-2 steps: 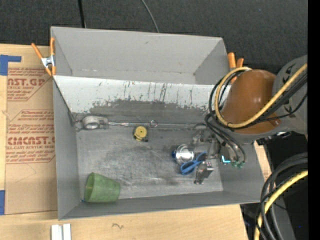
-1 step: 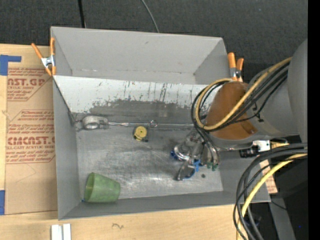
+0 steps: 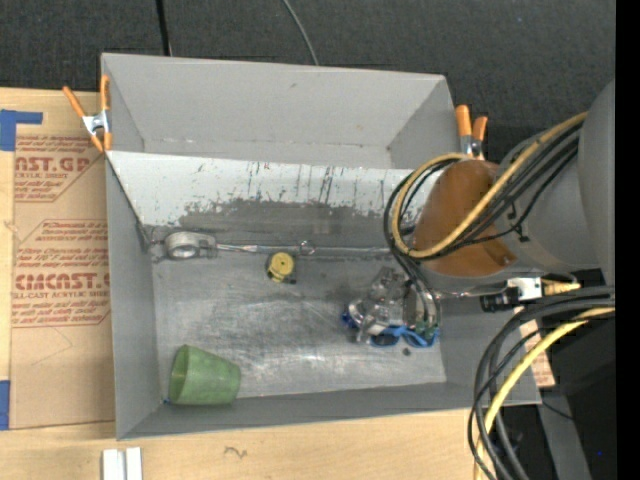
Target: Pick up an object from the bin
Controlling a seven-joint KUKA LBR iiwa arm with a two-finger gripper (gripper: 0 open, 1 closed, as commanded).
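Gripper (image 3: 393, 311) is hanging low at the bin's (image 3: 270, 108) right front, right on top of a blue thing (image 3: 420, 337) poking out beneath it towards the front wall; can't tell its opening or any hold.

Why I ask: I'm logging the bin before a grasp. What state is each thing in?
Gripper: low over the blue thing.
Blue thing: on the floor at the right, partly hidden beneath it.
Green cup: lying on its side, lower-left corner.
Yellow round piece: resting on the floor, alone.
Silver metal disc: flat by the back wall, left.
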